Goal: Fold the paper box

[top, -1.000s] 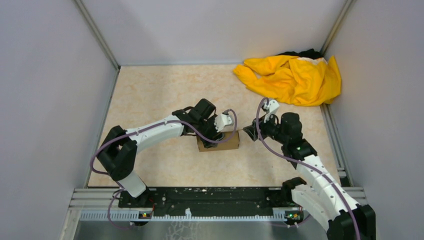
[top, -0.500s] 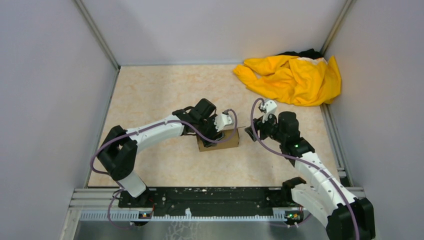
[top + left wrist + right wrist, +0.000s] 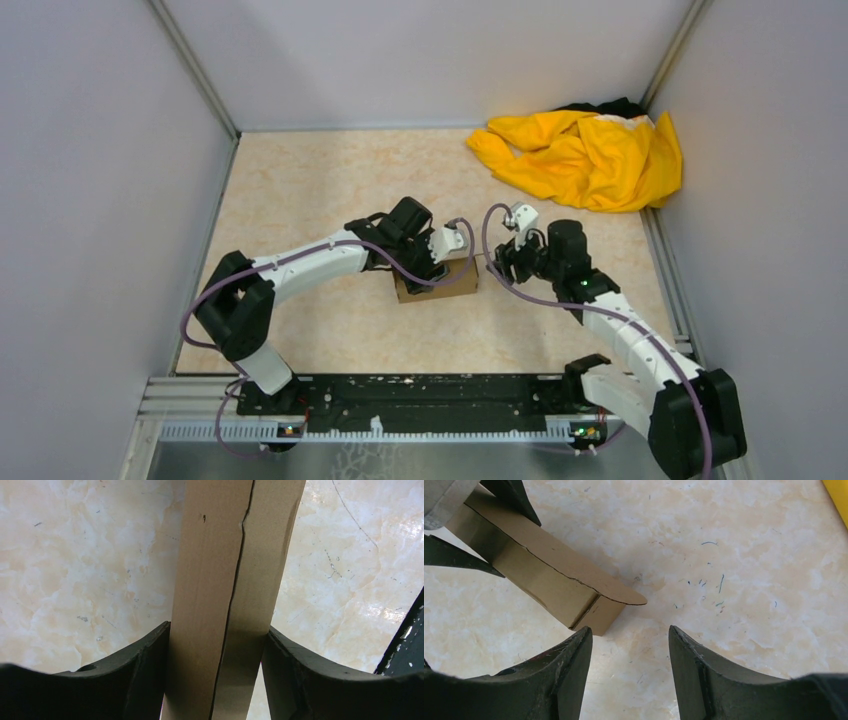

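I am clamping the paper box (image 3: 437,281) across its width with my left gripper (image 3: 217,635), at the middle of the table (image 3: 300,180). My right gripper (image 3: 630,637) is hovering just beside the box end, fingers apart and empty. The body looks formed. The rounded end flap (image 3: 616,594) is sticking out untucked, so closing is not yet done.

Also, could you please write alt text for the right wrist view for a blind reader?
A brown paper box lies on the marbled table, a curved flap jutting past its near end, with the open, empty right gripper short of it. At upper left, the left gripper's fingers clamp the box.
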Robot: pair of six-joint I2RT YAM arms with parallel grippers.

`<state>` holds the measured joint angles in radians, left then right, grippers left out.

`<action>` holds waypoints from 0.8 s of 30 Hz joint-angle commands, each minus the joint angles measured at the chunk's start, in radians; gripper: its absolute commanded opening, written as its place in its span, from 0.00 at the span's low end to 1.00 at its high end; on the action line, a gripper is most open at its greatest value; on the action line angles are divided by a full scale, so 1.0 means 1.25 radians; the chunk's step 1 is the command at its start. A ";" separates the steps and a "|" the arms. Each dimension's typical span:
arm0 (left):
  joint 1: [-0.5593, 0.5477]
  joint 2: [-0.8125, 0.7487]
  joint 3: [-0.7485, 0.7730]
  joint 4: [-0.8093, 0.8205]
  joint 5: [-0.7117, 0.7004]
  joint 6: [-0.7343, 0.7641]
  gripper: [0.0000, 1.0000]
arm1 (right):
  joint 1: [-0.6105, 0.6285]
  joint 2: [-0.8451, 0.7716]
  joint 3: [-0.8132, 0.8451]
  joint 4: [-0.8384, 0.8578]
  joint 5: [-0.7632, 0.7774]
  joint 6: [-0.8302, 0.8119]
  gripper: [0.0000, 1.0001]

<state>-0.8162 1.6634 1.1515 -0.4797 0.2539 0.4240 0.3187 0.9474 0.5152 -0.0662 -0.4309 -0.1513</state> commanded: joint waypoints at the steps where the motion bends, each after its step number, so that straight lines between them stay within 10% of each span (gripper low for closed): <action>1: 0.004 0.002 0.011 -0.009 0.003 0.020 0.68 | 0.004 0.033 0.041 0.043 -0.038 -0.085 0.56; 24: 0.007 0.008 0.012 -0.011 0.004 0.020 0.68 | 0.008 0.079 0.100 0.060 -0.116 -0.180 0.41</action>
<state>-0.8154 1.6634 1.1515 -0.4793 0.2543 0.4244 0.3187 1.0389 0.5903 -0.0265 -0.5148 -0.3485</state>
